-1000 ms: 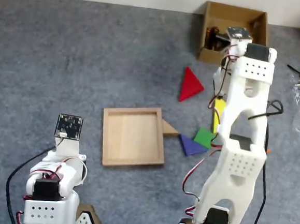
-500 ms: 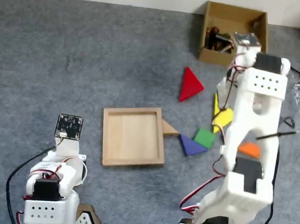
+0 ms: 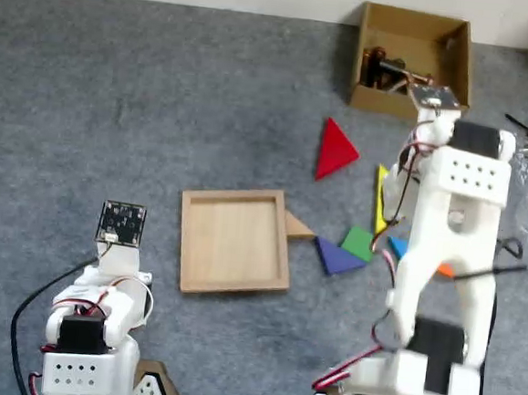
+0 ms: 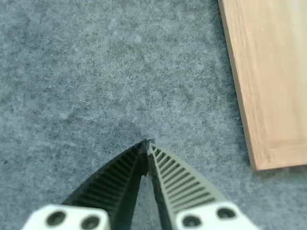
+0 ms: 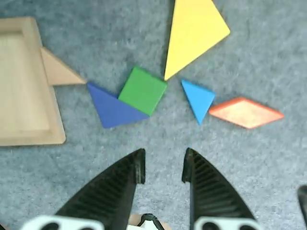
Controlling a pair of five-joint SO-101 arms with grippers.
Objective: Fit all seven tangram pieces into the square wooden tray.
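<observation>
There were five triangles [image 5: 194,36] [image 5: 57,72] [image 5: 112,109] [image 5: 199,97] [image 3: 334,150], one square [image 5: 142,90] and one parallelogram [image 5: 245,113]. One tray [image 3: 184,241], one box [image 3: 374,98] and two arms [image 3: 98,331] [image 3: 448,239] were there.

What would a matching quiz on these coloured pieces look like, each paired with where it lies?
1 green square
2 tan triangle
3 red triangle
4 orange parallelogram

A against the tray side
B nearest the cardboard box
C touching the dark blue triangle
D beside the light blue triangle

Pairs: 1-C, 2-A, 3-B, 4-D
</observation>
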